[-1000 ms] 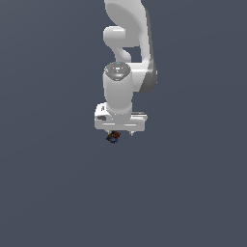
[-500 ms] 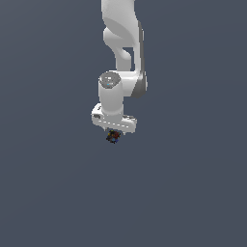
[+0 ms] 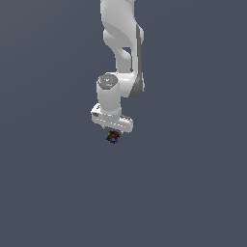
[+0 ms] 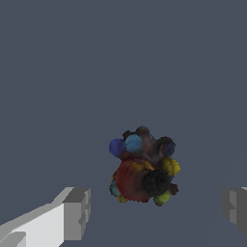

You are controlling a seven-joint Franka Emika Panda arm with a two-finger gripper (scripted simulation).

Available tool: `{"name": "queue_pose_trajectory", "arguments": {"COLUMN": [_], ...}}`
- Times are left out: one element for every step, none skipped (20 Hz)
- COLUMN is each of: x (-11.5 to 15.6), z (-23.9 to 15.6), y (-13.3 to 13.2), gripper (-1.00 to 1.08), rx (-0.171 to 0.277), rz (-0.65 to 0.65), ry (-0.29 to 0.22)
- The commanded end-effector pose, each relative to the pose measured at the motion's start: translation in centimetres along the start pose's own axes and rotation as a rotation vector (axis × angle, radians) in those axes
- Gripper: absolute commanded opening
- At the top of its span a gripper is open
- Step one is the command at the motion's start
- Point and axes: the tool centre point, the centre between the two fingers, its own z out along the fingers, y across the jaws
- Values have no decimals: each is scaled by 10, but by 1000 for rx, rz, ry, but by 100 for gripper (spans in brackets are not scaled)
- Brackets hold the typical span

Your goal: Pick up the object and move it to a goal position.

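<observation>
The white gripper (image 3: pixel 113 131) hangs at the end of the arm (image 3: pixel 120 43), roughly at the centre of the exterior view, with the arm rising toward twelve o'clock. The object (image 3: pixel 113 137) (a dark lump with red, blue and yellow knobs) sits directly under the gripper's body, at its six o'clock. In the wrist view the object (image 4: pixel 143 168) lies between the two grey fingertips (image 4: pixel 77 213), which stand spread well apart and touch neither side of it.
</observation>
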Motion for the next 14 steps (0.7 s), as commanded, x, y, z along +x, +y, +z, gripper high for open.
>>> {"name": "queue_pose_trajectory", "arguments": {"x": [0,0,0,0,-1,-1,-1,-1,-2,-2,-2,-2,-2,-1], "z": [1,3,5,8,12,16,21,26,32,36,40,44,46,48], "y": [0,0,0,0,0,0,0,1,1,1,1,1,1,1], "gripper": [100,100,100,100,100,100,100,100,100,100,100,100,100,100], "rx": [0,0,0,0,0,0,0,0,0,0,0,0,0,0], "rz": [0,0,0,0,1,1,2,3,3,4,4,4,4,4], "ry": [0,0,0,0,0,0,1,1,1,1,1,1,1,1]}}
